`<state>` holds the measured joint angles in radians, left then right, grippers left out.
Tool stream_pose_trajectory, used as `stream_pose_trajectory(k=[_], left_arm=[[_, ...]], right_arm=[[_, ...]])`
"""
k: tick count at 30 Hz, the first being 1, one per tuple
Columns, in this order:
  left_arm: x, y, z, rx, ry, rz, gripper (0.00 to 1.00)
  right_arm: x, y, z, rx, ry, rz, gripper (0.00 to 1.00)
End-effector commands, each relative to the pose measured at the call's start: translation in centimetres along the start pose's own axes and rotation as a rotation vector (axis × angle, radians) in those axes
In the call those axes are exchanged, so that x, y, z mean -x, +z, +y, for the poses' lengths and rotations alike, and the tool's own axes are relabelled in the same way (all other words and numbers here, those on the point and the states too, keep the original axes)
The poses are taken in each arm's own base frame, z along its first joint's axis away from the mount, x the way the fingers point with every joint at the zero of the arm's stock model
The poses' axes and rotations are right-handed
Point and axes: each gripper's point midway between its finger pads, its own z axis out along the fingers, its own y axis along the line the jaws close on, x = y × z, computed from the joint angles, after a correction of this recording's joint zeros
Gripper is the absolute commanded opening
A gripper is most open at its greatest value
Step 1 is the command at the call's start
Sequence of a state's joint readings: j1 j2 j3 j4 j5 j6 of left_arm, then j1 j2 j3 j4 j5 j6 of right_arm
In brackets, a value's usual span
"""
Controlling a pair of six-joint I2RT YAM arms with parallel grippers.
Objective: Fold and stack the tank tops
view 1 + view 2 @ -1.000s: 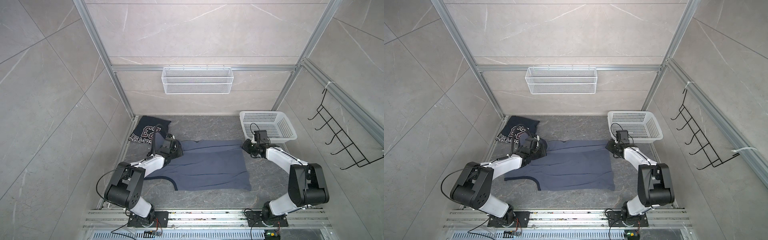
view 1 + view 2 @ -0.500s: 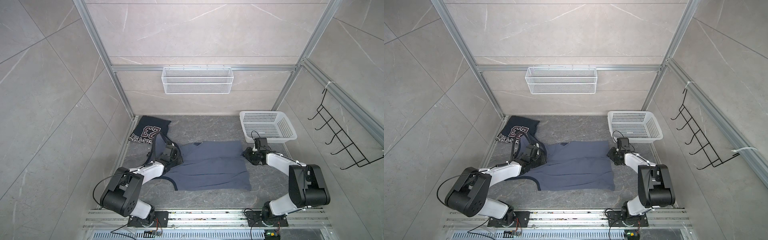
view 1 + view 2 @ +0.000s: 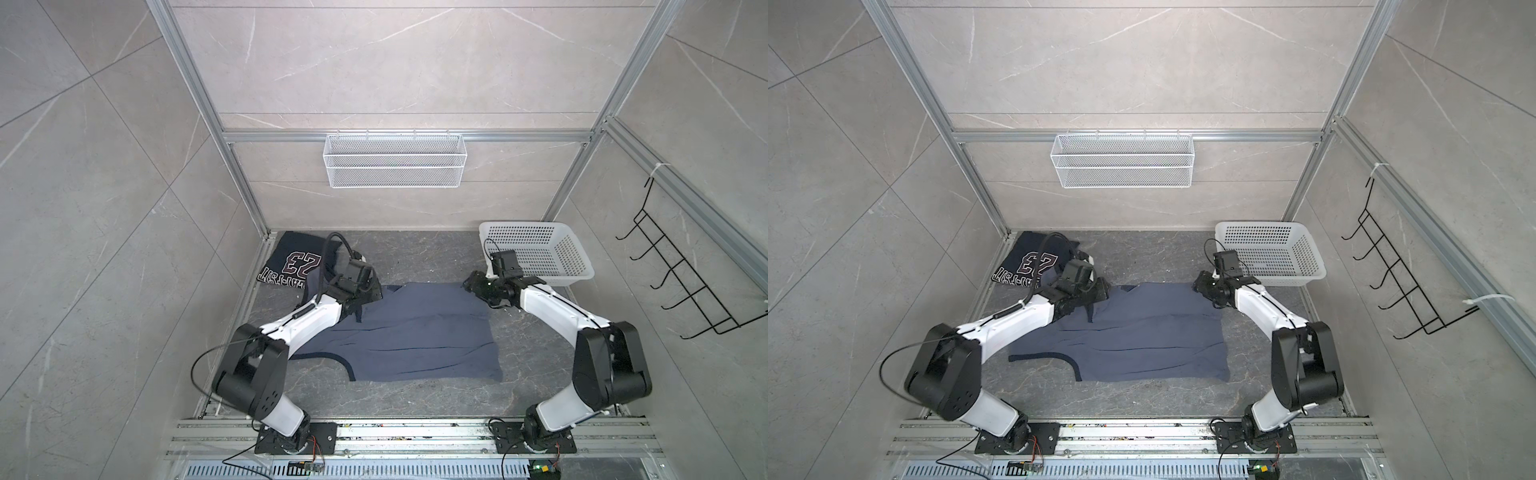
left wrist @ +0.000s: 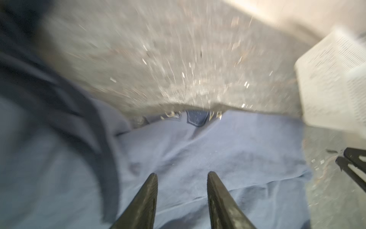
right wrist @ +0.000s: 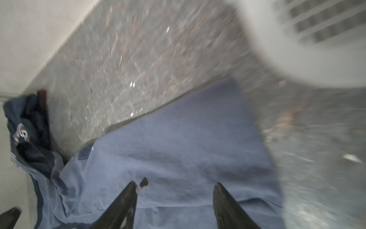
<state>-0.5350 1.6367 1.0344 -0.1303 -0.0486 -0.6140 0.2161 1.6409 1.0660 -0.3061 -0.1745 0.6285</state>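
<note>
While both top views hide the jaws, the wrist views show the left gripper (image 4: 182, 174) parted narrowly and the right gripper (image 5: 175, 183) wider, neither pinching the slate-blue tank top (image 3: 407, 332) spread mid-table beneath. Only the left wrist view catches its whitish lettering (image 4: 198, 117) at the far edge. The navy tank top (image 3: 297, 262) lies folded far left; bare tabletop (image 3: 424, 257) opens beyond, toward the white basket (image 3: 573, 259).

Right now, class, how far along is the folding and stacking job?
Done: the navy top lies folded at the back left. In hand: the blue top lies spread, partly doubled over; left gripper and right gripper hang open over it. Left: finish folding, stack it on the navy one.
</note>
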Motion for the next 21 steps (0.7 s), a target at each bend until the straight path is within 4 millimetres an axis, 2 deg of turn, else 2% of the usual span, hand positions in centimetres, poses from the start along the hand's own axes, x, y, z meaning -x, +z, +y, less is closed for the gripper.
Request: stream_pose_trajectory(k=[1, 6, 10, 14, 16, 18, 21], left_arm=[[-2.9, 2.4, -0.4, 0.007, 0.011, 0.108, 0.44], [-6.1, 4.6, -1.3, 0.025, 0.032, 0.175, 0.45], [-8.9, 5.3, -2.6, 0.010, 0.028, 0.217, 0.45], [-11.4, 5.2, -5.3, -0.040, 0.056, 0.253, 0.46], [-11.5, 4.5, -6.7, -0.071, 0.067, 0.251, 0.46], [-10.3, 3.4, -7.5, -0.089, 0.062, 0.226, 0.47], [-6.4, 1.1, -6.6, -0.017, 0.057, 0.143, 0.50]], right_arm=[[-2.9, 2.3, -0.5, -0.033, 0.005, 0.133, 0.62], [-4.9, 4.1, -3.0, -0.117, 0.026, 0.202, 0.62], [-5.8, 4.2, -6.5, -0.193, 0.100, 0.221, 0.62], [-6.0, 3.3, -10.8, -0.269, 0.194, 0.206, 0.62], [-5.8, 2.9, -11.8, -0.292, 0.212, 0.195, 0.62], [-5.4, 2.5, -12.7, -0.319, 0.225, 0.182, 0.62], [-4.9, 2.0, -13.7, -0.350, 0.243, 0.165, 0.62]])
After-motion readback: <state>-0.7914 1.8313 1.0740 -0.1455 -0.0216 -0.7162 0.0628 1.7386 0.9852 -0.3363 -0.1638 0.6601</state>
